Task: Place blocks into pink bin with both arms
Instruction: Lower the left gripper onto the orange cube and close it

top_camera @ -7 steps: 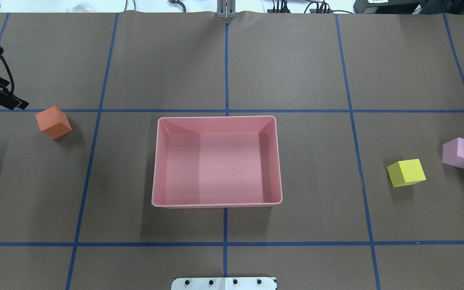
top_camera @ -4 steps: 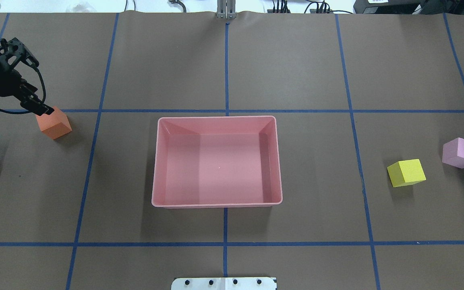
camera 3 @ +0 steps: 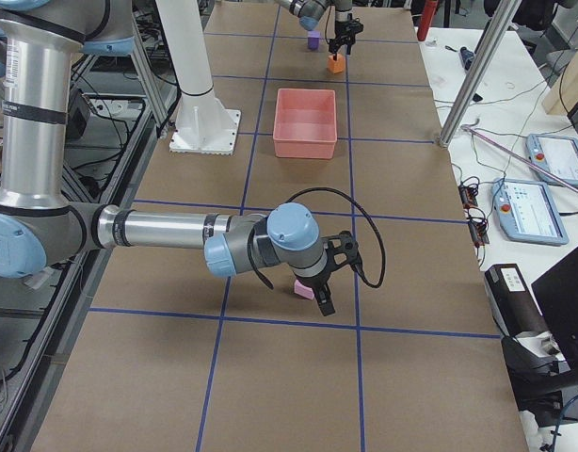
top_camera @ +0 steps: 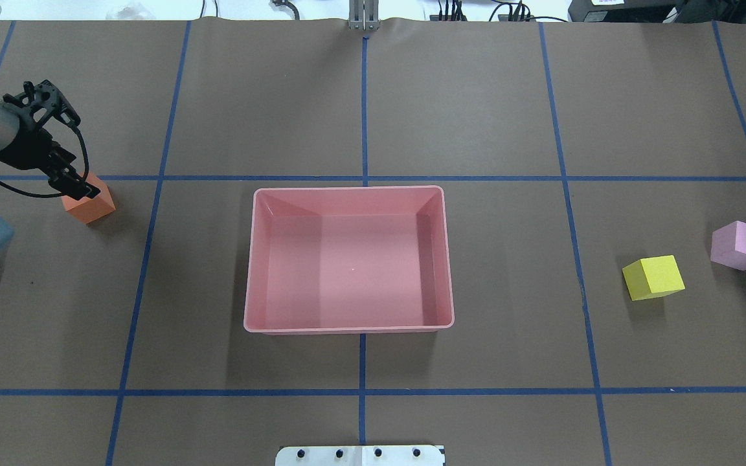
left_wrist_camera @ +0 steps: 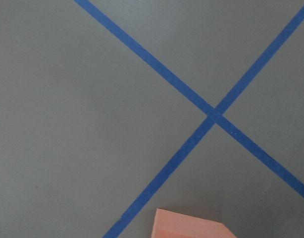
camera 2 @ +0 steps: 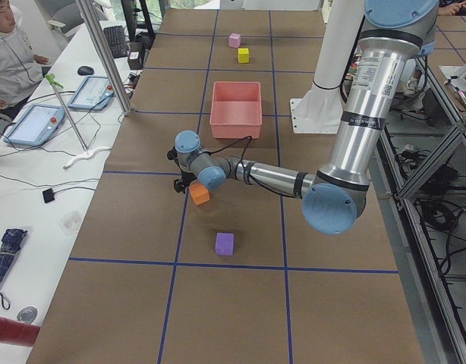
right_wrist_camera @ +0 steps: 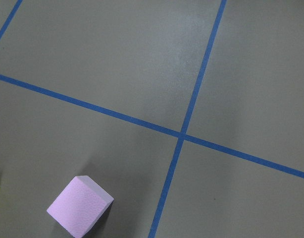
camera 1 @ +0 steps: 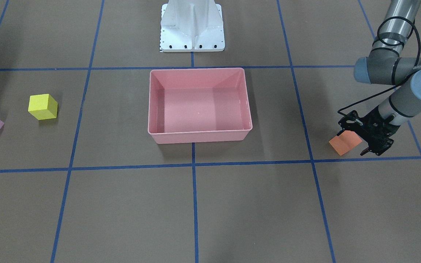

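My left pincer [top_camera: 81,186] hangs tip-down at the small orange foam cube [top_camera: 91,204]; from overhead its black fingers overlap the cube's far outer corner, while from across the table it stands just beside the cube on the side away from the bin, so I cannot tell whether it touches; its fingers are spread wide open, and my left wrist camera shows only the cube's top at the lower edge and crossing blue tape lines [left_wrist_camera: 211,116] on the brown table cover [top_camera: 476,103]; the shallow salmon-pink rectangular plastic bin [camera 1: 199,136] sits well apart from this pincer, inward toward my middle, with no cube in it; the small purple foam cube [camera 2: 225,243] lies near, further out to my left and closer to my side of the table, mostly hidden under my left elbow from overhead; my right pincer [camera 3: 324,303] shows only from the table's end, just beside the small pink-lilac foam cube [top_camera: 741,244], and its fingers are spread wide open; the small yellow foam cube [top_camera: 653,277] rests near the lilac one, on its bin side; all four cubes lie on the table outside the bin; the white metal base pedestal [camera 1: 192,25] stands behind the bin
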